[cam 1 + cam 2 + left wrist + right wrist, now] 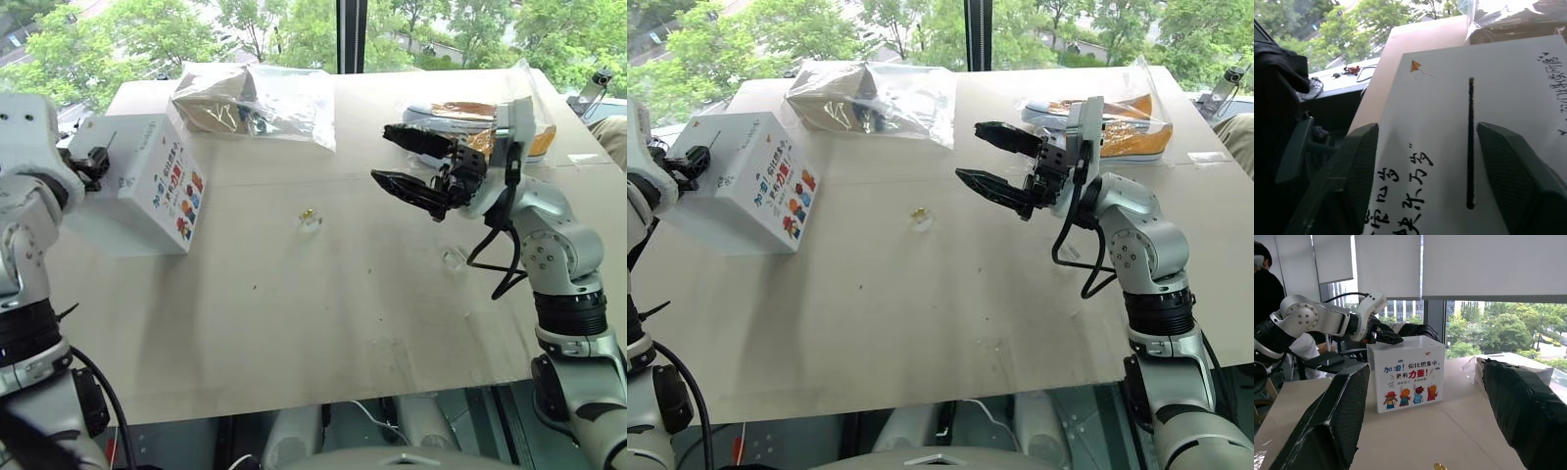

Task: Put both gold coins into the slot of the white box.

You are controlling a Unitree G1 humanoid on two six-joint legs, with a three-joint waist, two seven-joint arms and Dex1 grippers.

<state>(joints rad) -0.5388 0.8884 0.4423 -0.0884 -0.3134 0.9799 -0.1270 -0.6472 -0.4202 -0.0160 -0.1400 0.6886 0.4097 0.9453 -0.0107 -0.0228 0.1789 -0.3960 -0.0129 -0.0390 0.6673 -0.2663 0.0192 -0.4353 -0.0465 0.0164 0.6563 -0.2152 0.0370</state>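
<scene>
Cardboard-brown flat table (294, 323). White box (147, 191), matte cube, at table's left; thin dark slot (1470, 142) on top. Left gripper (1425, 181) above slot, fingers spread. Right gripper (400, 162) wide, empty. Tiny shiny gold coin (309, 215) mid-table.

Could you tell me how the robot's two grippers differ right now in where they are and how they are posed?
The left gripper sits over the top of the white box, beside the slot; the right gripper hangs above the bare table, away from the box.
The left gripper points forward along the box top; the right gripper points sideways, toward the box.
Both have their fingers spread apart with nothing between them.
</scene>
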